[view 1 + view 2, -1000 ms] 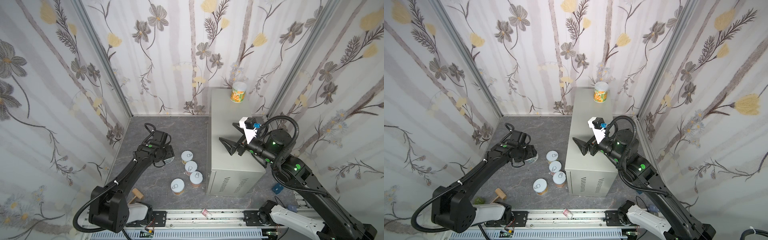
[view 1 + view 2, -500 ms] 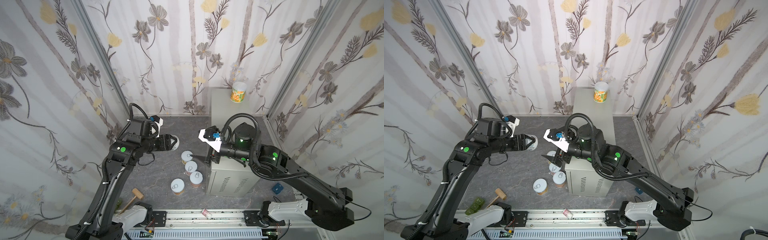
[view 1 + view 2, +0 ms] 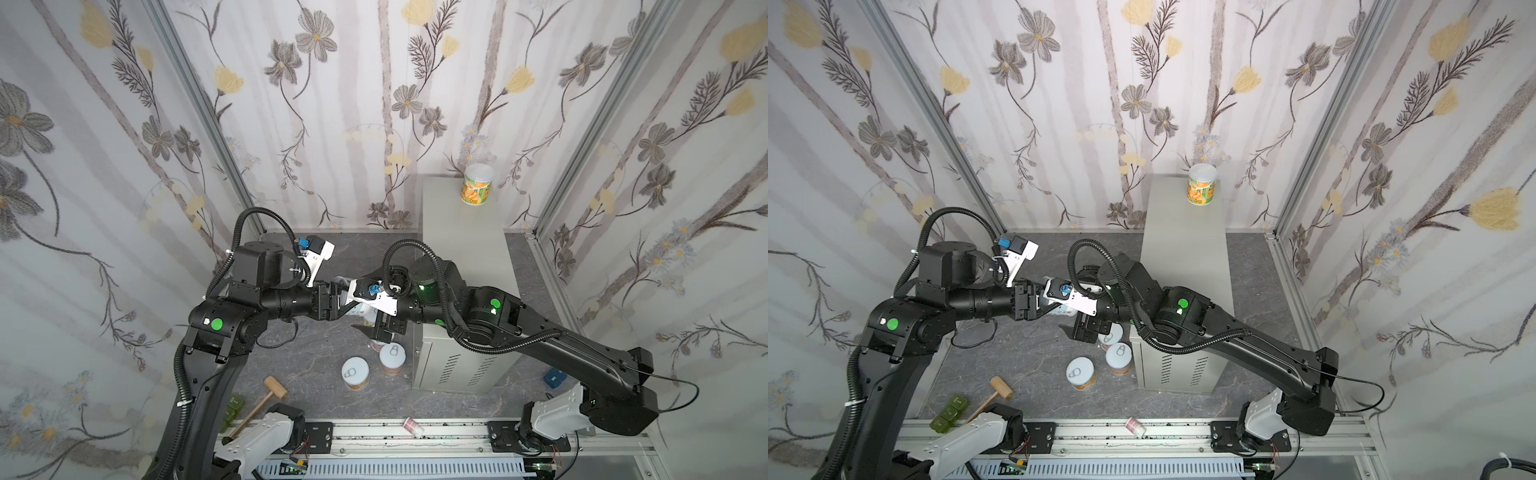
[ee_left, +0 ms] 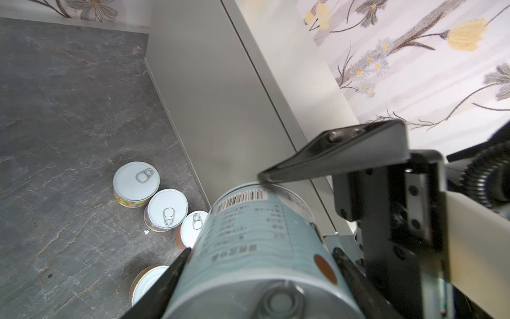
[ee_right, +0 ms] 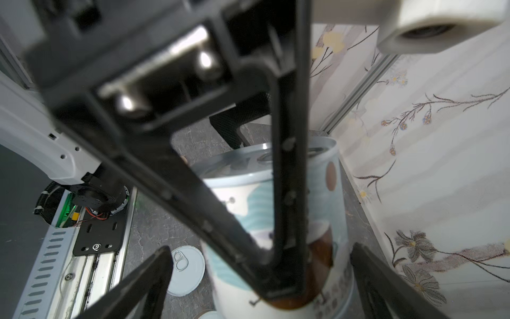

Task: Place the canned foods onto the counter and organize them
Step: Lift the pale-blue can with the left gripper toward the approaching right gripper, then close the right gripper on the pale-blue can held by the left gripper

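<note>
The left pincer (image 4: 262, 250) is clamped on a pale blue can (image 4: 248, 232), one black finger on each side of the label. It holds the can in the air with the pull-tab lid turned toward the left wrist camera. In both top views this pincer (image 3: 353, 307) sits left of the centre of the frame and reaches to the right. The can (image 3: 362, 312) is mostly hidden there under the other arm's white camera mount.

The right pincer (image 5: 260, 247) is spread wide, with a finger on either side of the same can. In the left wrist view one of its fingers (image 4: 331, 154) has its tip at the can's far rim; whether it touches cannot be told.

Beneath them is a dark grey stone-patterned floor (image 3: 307, 357). Four more cans (image 4: 136, 183) stand on it with lids up, in a loose row beside the side wall of the tabletop (image 3: 461, 257). This tabletop is a tall light grey metal cabinet at centre right, with vent slots on its near face. An orange can (image 3: 478, 189) stands upright at the far end of its flat top, upper right of centre. At the lower left of the floor lie a wooden mallet (image 3: 270, 392) and some green blocks (image 3: 949, 411).
</note>
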